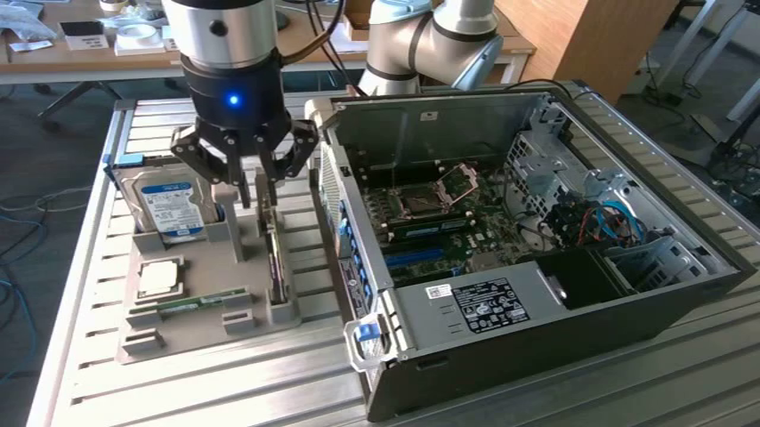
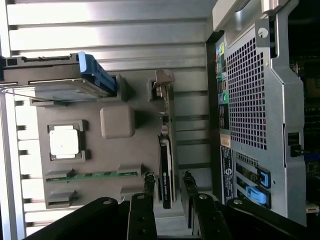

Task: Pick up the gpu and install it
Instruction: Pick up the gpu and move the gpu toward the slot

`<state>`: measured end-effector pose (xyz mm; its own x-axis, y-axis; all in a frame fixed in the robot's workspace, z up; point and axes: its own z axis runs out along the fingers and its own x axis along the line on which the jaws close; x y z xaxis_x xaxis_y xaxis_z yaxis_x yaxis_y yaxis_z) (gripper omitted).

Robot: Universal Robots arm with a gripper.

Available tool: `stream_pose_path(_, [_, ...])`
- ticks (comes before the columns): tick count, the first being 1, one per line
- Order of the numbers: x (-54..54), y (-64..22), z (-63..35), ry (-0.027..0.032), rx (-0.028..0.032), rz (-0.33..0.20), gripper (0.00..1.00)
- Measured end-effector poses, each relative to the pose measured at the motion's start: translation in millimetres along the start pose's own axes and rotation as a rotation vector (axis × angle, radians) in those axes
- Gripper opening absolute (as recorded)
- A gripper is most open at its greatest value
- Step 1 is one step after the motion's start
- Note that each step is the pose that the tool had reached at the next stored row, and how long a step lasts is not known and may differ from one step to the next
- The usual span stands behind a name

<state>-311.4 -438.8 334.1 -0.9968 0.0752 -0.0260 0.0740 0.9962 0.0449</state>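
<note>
I see the open case (image 1: 535, 365) on the counter (image 1: 178, 391), with no card fitted yet. Beside it, the gpu (image 2: 165, 172) stands on edge in a grey tray (image 1: 202, 307). My gripper (image 2: 168, 179) straddles it, jaws apart, not clamped. Nothing is lifted.

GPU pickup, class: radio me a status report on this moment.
Gripper open, astride the gpu, not yet closed on it. It stands on edge in the grey holder. Hard drive alongside, apart from both.
</note>
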Motion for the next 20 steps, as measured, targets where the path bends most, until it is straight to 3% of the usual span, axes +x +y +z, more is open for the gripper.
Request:
stream_pose_path(9, [0.3,-0.6,14.4,0.0007,0.0,0.0,0.36])
stream_pose_path(18, [0.3,-0.7,14.8,0.0007,0.0,-0.001,0.37])
stream_pose_path(19, [0.3,-0.6,14.8,0.0007,0.0,-0.001,0.43])
stream_pose_path(20, [0.3,-0.7,14.8,0.0007,0.0,-0.001,0.43])
